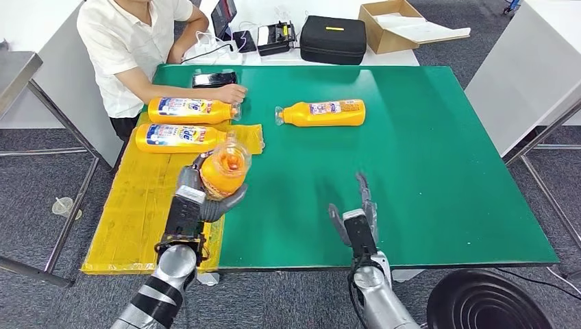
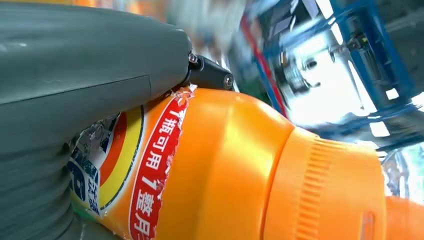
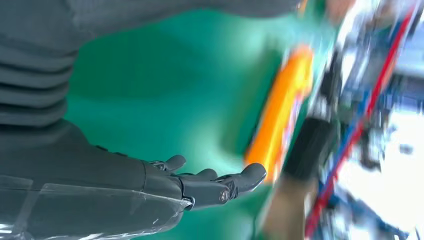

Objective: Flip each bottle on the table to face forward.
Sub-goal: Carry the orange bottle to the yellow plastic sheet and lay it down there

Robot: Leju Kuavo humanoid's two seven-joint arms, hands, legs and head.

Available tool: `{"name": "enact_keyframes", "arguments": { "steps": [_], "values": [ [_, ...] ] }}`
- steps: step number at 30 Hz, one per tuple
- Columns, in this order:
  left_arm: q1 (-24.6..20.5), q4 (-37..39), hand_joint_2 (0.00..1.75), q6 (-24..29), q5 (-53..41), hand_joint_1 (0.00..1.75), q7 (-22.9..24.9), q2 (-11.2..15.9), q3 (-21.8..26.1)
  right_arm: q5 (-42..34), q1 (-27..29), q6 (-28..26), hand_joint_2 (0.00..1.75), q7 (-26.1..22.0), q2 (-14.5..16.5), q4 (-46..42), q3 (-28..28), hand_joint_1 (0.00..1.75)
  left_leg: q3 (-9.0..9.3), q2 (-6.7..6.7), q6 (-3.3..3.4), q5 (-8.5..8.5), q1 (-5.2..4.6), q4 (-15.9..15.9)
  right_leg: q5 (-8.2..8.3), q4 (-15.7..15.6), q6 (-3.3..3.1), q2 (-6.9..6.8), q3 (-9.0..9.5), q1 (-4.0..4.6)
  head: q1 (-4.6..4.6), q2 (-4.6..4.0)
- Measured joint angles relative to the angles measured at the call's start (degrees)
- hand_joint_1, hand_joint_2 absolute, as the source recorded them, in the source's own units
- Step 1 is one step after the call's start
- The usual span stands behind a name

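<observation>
Orange plastic bottles number four in the head view. Two lie side by side on the yellow sheet (image 1: pixel 130 205) at the left edge of the green table (image 1: pixel 425 171): the far bottle (image 1: pixel 192 110) with its label up, touched at the cap end by a seated person's hand (image 1: pixel 229 92), and the near bottle (image 1: pixel 179 138) just in front of it, also label up. A third bottle (image 1: pixel 322 113) lies alone on the bare green mat, well apart from the pair, cap toward them. The fourth, the held bottle (image 1: pixel 224 168), is lifted off the table in the left hand (image 1: pixel 202 199), cap end tipped up toward the camera; the fingers wrap its body, and the left wrist view shows the thick thumb (image 2: pixel 90 60) pressed over the torn label. The right hand (image 1: pixel 356 216) hovers over the near part of the mat with its fingers (image 3: pixel 220 182) stretched out straight and apart, holding nothing; whether they touch the mat is hard to say, likely not
</observation>
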Motion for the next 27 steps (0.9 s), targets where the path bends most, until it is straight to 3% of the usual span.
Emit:
{"name": "enact_keyframes", "arguments": {
  "steps": [2, 6, 10, 16, 17, 18, 21, 22, 27],
  "values": [
    [-0.2, 1.1, 1.75, 3.0, -10.4, 1.75, 2.6, 2.0, 0.7, 2.2, 0.8, -2.6, 0.0, -0.7, 0.0, -1.3, -3.4, 0.0, 0.01, 0.02, 0.0, 0.0, 0.0, 0.0, 0.0, 0.0, 0.0, 0.02, 0.0, 0.0, -0.01, 0.0],
    [-0.4, 2.8, 1.75, 3.8, -25.4, 1.75, 7.4, 5.3, 2.4, 5.8, 2.0, -6.3, 0.0, -1.4, 0.0, -3.5, -8.9, 0.0, 0.02, 0.04, 0.0, 0.0, 0.0, 0.0, 0.0, 0.0, 0.0, 0.02, 0.0, -0.01, 0.02, 0.0],
    [-0.9, 4.5, 1.75, 2.5, -32.9, 1.75, 10.1, 8.1, 3.7, 7.7, 2.8, -9.0, 0.0, -1.6, 0.2, -5.1, -12.4, 0.0, 0.02, 0.02, 0.0, 0.01, 0.0, 0.0, 0.0, 0.0, 0.0, 0.01, -0.02, -0.01, 0.01, 0.0],
    [-6.7, 11.4, 1.75, -7.6, -45.4, 1.75, 13.7, 11.3, 3.1, 6.6, 3.2, -12.2, 0.0, -1.6, 0.3, -6.0, -14.3, 0.0, 0.03, 0.03, -0.01, 0.07, 0.0, 0.0, 0.02, 0.0, 0.0, 0.01, -0.05, -0.01, 0.01, 0.0],
    [-8.4, 13.4, 1.75, -9.6, -46.3, 1.68, 13.7, 11.5, 2.8, 5.7, 3.2, -12.2, 0.0, -1.6, 0.4, -6.1, -14.3, 0.0, 0.03, 0.03, -0.02, 0.09, 0.0, 0.0, 0.03, 0.0, 0.0, 0.02, -0.05, -0.01, 0.01, 0.0],
    [-10.1, 15.5, 1.75, -11.6, -46.7, 1.47, 13.6, 11.7, 2.6, 4.9, 3.2, -12.2, 0.0, -1.6, 0.4, -6.2, -14.3, 0.0, 0.03, 0.04, -0.03, 0.1, 0.0, 0.0, 0.04, 0.0, 0.0, 0.02, -0.04, -0.01, 0.01, 0.0],
    [-14.7, 21.8, 1.75, -16.0, -47.2, 0.7, 12.9, 11.5, 1.6, 3.5, 3.2, -12.2, 0.0, -1.6, 0.4, -6.2, -13.9, 0.0, 0.03, 0.03, -0.04, 0.13, 0.0, 0.0, 0.05, 0.0, 0.01, 0.02, -0.01, -0.01, 0.01, 0.0],
    [-15.9, 23.8, 1.75, -17.1, -47.1, 0.62, 12.4, 11.4, 1.2, 3.1, 3.1, -12.2, 0.0, -1.6, 0.4, -6.2, -13.6, 0.0, 0.03, 0.03, -0.04, 0.13, 0.0, 0.0, 0.06, 0.0, 0.02, 0.02, -0.01, -0.01, 0.01, 0.0],
    [-20.0, 31.5, 1.75, -20.2, -45.4, 0.55, 9.5, 10.2, 0.2, 1.5, 2.0, -12.3, 0.0, -1.6, 0.4, -6.0, -11.6, 0.0, 0.02, 0.03, -0.04, 0.12, 0.0, 0.0, 0.05, 0.0, 0.02, 0.02, -0.02, -0.02, 0.01, 0.0]
  ]
}}
